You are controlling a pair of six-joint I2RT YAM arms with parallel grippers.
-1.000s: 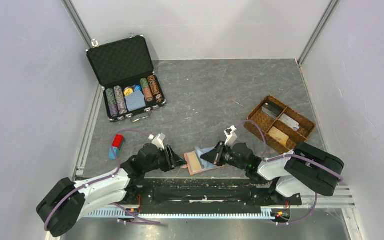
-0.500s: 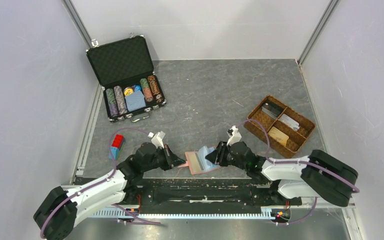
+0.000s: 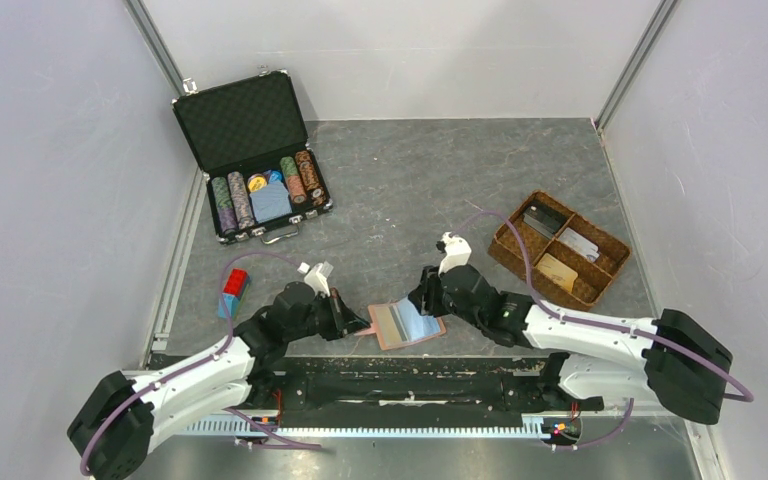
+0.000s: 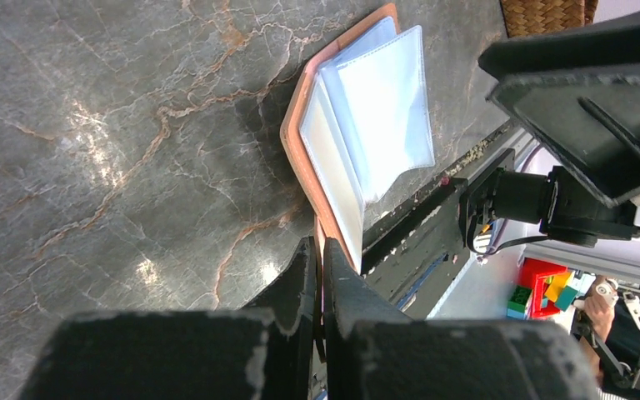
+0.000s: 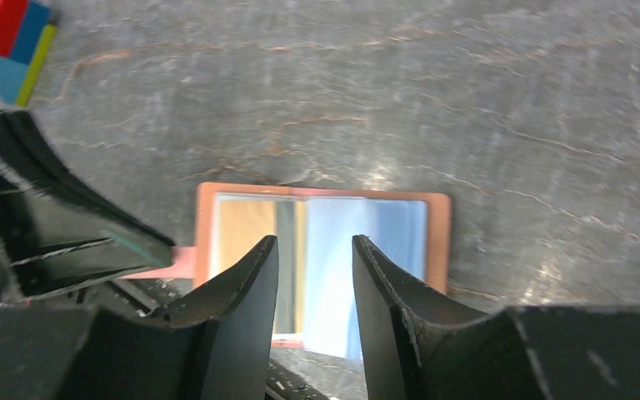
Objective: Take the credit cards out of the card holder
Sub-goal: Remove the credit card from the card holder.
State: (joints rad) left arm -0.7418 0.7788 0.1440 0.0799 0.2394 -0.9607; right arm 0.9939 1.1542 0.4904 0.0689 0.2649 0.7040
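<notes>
Card holder (image 3: 407,325) open flat on surface (image 3: 440,180) near front edge, between arms. Left claw (image 3: 353,324) clamped together on snap tab (image 5: 177,262), likely anchoring it. Right claw (image 5: 315,250) apart, empty, poised over sleeves.

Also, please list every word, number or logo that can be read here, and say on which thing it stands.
No text can be read in any view.
The card holder: plain leather and clear sleeves, no print visible.
The cards in the woven tray: too small to read.
The poker chips: any marks are too small to read.
</notes>
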